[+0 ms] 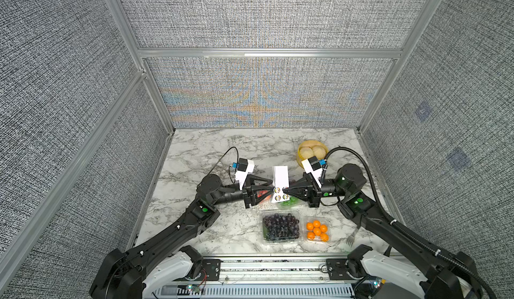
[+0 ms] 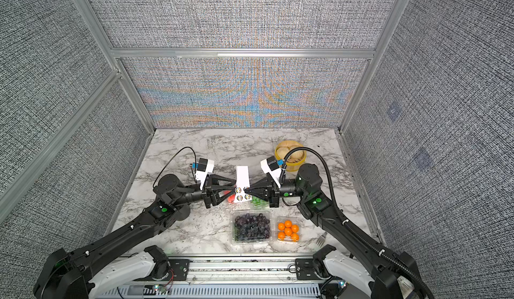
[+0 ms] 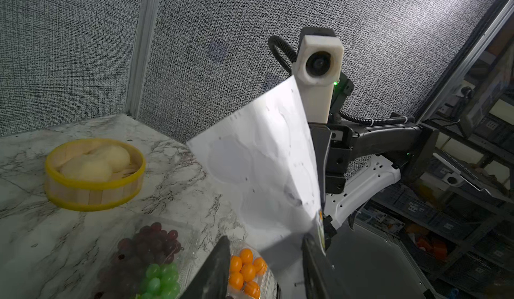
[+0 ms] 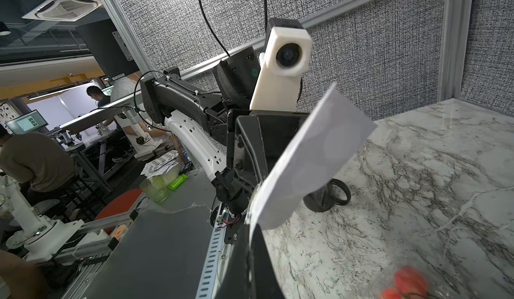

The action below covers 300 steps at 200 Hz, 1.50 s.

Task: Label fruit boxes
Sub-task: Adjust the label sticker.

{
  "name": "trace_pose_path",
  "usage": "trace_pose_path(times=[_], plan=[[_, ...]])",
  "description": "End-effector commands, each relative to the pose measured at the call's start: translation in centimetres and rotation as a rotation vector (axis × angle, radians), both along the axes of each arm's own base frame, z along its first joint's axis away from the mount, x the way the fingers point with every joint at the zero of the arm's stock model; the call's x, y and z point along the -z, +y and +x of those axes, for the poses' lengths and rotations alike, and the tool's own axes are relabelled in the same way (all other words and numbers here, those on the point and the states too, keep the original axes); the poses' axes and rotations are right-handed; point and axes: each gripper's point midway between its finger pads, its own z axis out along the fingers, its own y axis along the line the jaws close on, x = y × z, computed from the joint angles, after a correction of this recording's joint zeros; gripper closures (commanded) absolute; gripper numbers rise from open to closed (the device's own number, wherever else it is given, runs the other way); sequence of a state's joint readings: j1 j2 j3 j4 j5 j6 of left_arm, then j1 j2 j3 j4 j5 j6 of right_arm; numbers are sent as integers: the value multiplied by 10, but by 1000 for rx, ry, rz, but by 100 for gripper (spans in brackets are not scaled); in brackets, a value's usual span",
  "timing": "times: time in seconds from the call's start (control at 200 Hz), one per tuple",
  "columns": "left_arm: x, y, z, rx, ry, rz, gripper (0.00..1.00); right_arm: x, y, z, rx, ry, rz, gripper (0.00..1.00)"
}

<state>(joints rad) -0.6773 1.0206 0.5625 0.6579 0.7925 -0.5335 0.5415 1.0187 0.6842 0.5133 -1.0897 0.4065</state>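
Observation:
A white sticker sheet (image 1: 280, 178) (image 2: 242, 176) hangs in the air over the middle of the table, and my right gripper (image 1: 283, 190) (image 4: 251, 226) is shut on its lower edge. From the opposite side my left gripper (image 1: 272, 186) (image 3: 265, 239) stands open, one finger against the sheet's stickered edge. Below the grippers lie the fruit boxes with red fruit (image 1: 260, 194) (image 4: 406, 283) and purple and green grapes (image 1: 288, 203) (image 3: 150, 258), both partly hidden. Nearer the front sit the boxes of dark grapes (image 1: 281, 228) (image 2: 251, 226) and small oranges (image 1: 317, 231) (image 3: 247, 269).
A round yellow bamboo steamer (image 1: 311, 150) (image 3: 94, 172) with pale buns stands at the back right, just behind the right wrist. A fork (image 1: 351, 239) lies near the front right edge. Grey panel walls close in the marble table on three sides.

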Motion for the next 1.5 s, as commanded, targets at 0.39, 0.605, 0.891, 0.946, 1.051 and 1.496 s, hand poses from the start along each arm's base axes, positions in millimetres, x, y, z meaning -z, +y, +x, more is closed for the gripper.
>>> trace_pose_path(times=[0.39, 0.605, 0.891, 0.946, 1.051, 1.496], plan=[[-12, 1, -6, 30, -29, -39, 56, -7, 6, 3, -17, -13, 3, 100], [-13, 1, -6, 27, -36, -39, 56, -5, 7, 4, -17, -15, 4, 100], [-14, -1, -5, 35, -36, -42, 61, -2, 8, 4, -26, -12, 1, 100], [-13, -1, -5, 36, -36, -41, 65, -2, 8, 4, -25, -11, -1, 100], [-13, -2, -5, 36, -34, -39, 74, -1, 8, 4, -24, -11, -2, 100], [-14, -3, -7, 60, -26, -50, 88, 1, 9, 6, -19, -5, -4, 100]])
